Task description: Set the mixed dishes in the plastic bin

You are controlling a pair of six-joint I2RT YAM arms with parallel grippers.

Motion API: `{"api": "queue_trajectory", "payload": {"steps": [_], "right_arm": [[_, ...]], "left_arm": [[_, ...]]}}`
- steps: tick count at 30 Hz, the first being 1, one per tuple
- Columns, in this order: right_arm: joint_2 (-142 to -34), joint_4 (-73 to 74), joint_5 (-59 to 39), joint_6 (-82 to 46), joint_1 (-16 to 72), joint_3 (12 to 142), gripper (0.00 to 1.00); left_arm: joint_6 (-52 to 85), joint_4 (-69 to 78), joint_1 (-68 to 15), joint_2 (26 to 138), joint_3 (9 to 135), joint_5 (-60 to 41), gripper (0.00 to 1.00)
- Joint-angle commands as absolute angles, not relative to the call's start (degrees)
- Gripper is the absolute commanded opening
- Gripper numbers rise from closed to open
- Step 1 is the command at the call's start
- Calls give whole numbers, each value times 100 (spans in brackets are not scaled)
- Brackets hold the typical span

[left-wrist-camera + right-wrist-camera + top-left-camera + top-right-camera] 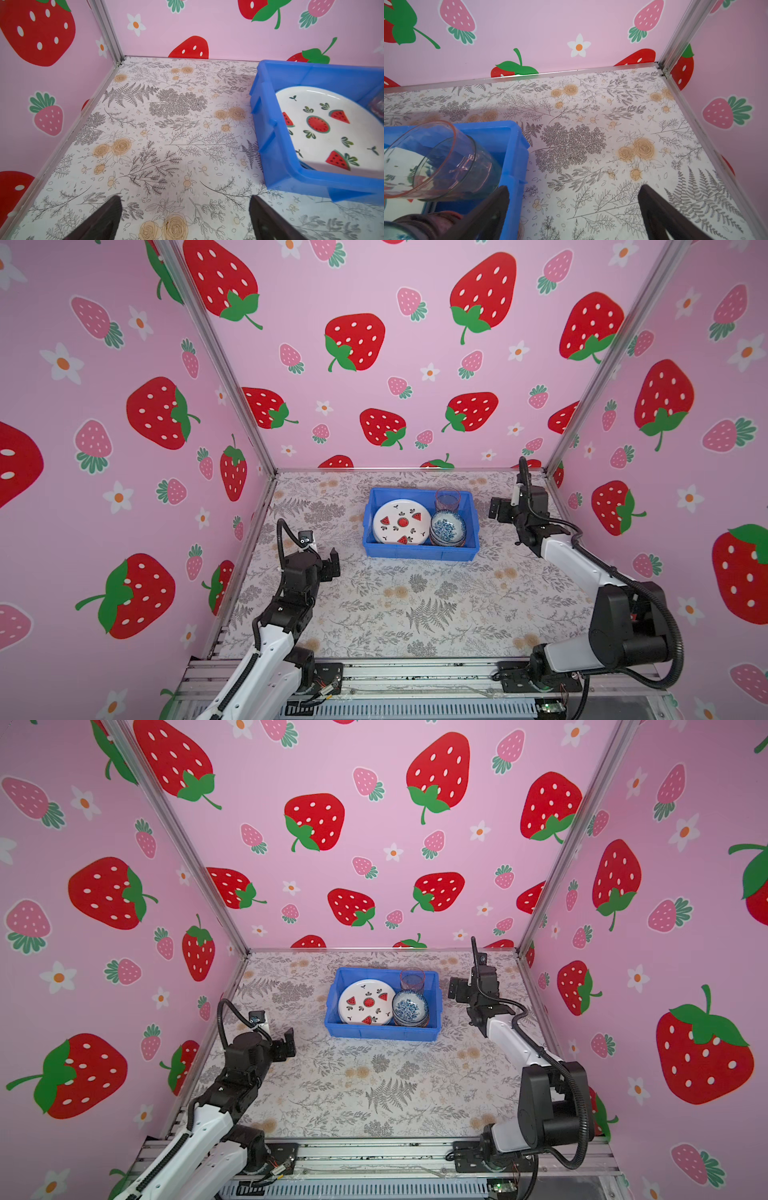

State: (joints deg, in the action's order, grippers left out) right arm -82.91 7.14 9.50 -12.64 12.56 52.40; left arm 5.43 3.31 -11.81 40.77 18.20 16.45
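— Three kinds of dish show, and every one sits inside the blue bin (419, 551) at the far middle of the bench (415, 605). The watermelon plate (401, 522) is on the left. A stack of bowls (448, 527) is on the near right, the blue-and-white one on top. A see-through tumbler (447, 498) stands in the far right corner.

— Anything lying out on the bench?

— Nothing I can find in both top views. The plate rides high, so others may lie under it, but that part is hidden.

— And the arms?

— The left jaws stand wide apart and empty over bare bench, nearer than the bin and to its left. The right jaws are wide apart and empty too, just beside the bin's right wall, not touching it.

— So which step is this?

— I'd judge the loading done, or nearly. The next move calls only for drawing both arms clear without clipping the rim or the tumbler, which stands closest to the right jaws.
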Motion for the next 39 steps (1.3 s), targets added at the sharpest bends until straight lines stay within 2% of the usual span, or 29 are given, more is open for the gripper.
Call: {"api": "queue_trajectory", "payload": {"steps": [1, 8, 16, 21, 23, 29, 39], "right_arm": [[-8162, 1486, 1268, -798, 1208, 4789, 99], [-8164, 2930, 1185, -370, 1168, 3719, 99], [-8142, 3501, 815, -427, 990, 3161, 99], [-8101, 4482, 807, -637, 889, 2592, 99], [-8132, 4427, 786, -686, 826, 2593, 99], [-8218, 4751, 132, -603, 644, 2395, 99], [-8024, 5795, 207, -703, 625, 1655, 99]], "left_arm": [[122, 1920, -1137, 4163, 1521, 2068, 98], [-70, 2779, -1125, 5581, 1607, 2182, 99], [-467, 3664, -1084, 7066, 2004, 2081, 100], [-486, 4396, -1034, 7613, 2003, 1972, 100], [-523, 4524, -1007, 7821, 2031, 1969, 100], [-426, 5073, -906, 8446, 2090, 1790, 99], [-7, 4883, -326, 8854, 2325, 925, 97]]}}
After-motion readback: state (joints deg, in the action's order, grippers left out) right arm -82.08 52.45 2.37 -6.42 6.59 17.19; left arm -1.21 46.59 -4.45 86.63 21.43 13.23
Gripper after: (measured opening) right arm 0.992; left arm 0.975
